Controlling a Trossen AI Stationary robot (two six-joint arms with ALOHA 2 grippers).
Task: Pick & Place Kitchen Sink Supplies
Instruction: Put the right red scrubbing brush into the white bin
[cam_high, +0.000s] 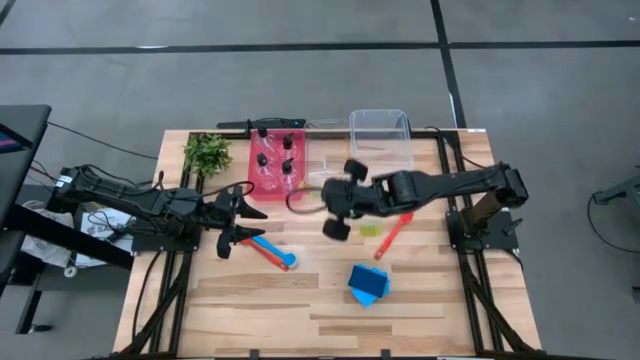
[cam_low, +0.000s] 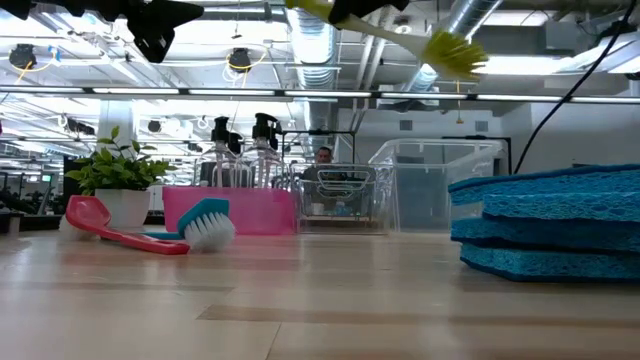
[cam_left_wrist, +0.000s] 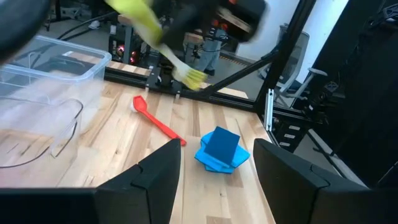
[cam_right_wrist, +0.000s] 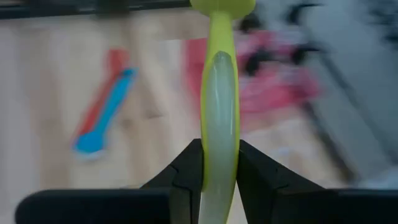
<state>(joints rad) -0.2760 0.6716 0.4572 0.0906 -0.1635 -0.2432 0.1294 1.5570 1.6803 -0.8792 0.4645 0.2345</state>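
Table (cam_high: 420, 300), blurred yellow-green brush (cam_right_wrist: 219, 112)

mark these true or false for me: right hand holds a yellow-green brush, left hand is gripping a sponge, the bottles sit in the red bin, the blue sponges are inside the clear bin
1. The right hand holds the yellow-green long-handled brush. True.
2. The left hand grips a sponge. False: it is open and empty.
3. The small clear black-capped bottles stand in the red plastic bin. True.
4. The blue rectangular sponges lie inside the clear plastic bin. False: they are stacked on the wooden table.
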